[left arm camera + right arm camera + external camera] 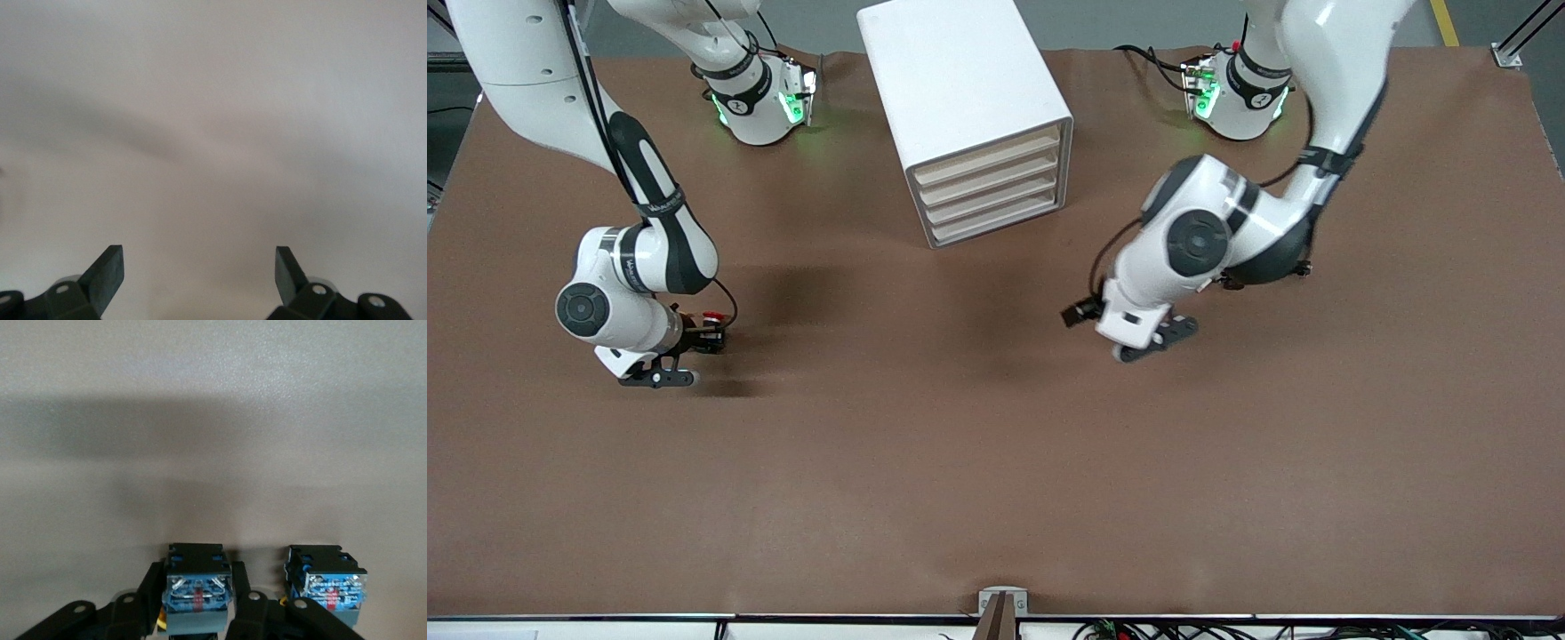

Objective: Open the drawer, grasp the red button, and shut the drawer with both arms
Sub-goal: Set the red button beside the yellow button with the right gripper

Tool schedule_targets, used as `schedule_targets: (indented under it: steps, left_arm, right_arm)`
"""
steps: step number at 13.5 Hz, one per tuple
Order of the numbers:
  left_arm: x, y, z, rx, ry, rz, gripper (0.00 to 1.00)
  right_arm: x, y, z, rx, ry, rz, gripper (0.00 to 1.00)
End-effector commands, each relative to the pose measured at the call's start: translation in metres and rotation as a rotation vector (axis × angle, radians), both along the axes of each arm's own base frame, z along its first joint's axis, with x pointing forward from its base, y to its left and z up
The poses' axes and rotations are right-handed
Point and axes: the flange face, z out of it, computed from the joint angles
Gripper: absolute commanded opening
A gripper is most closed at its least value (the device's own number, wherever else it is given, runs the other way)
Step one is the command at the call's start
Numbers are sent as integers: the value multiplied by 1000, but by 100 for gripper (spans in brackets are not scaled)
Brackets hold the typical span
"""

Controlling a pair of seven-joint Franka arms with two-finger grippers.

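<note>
Right gripper (660, 377), toward the right arm's edge of the table (996, 462), is bracketing the button (197, 595), jaws seemingly loosening. Left gripper (1160, 340) is hanging wide open, empty, moving fast. Cabinet (969, 116) drawers are all sitting shut; the task looks nearly finished.

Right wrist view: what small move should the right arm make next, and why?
Probably ease the right end effector open and lift straight up: it sits low at the table gripping the button beside a second button, and the cabinet's drawers are shut. The left end effector moves quickly, open, over the table.
</note>
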Motion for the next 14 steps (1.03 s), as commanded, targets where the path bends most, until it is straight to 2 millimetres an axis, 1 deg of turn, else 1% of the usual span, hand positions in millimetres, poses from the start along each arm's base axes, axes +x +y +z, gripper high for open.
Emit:
schedule_targets:
  steps: [1,2,3,4,5,6,7,9,10,11,12,13,14]
  left_arm:
    - [31,71,18,29,-48,12,100]
    - [41,99,24,40,-69,17,100]
    - [51,128,26,66,-91,4,100]
    - [58,152,33,99,-118,2,100]
    - [63,174,41,129,-145,-3,100]
    - [69,196,61,147,-183,-17,100]
    - [68,210,76,165,-183,-36,100]
    - [72,246,130,192,-181,-78,100]
    - [71,263,160,201,-176,-117,100]
    - [69,274,176,204,-170,-154,100]
    - [60,275,195,221,-185,-179,100]
    - [51,270,217,239,-216,-192,100]
    - [37,264,244,266,-244,-198,100]
  right_arm:
    - [-1,1,12,-18,5,-10,100]
    - [0,4,23,-19,11,-6,100]
    - [0,9,40,-20,23,-2,100]
    - [0,15,57,-23,32,-3,100]
    - [-1,19,69,-28,45,-20,100]
    - [-3,29,85,-33,43,-25,100]
    - [-6,41,100,-39,51,-32,100]
    - [-17,65,142,-58,60,-66,100]
    - [-25,75,168,-66,62,-78,100]
    - [-30,78,193,-65,57,-75,100]
    - [-35,77,216,-62,49,-68,100]
    - [-39,75,239,-57,37,-69,100]
    - [-44,73,261,-54,24,-71,100]
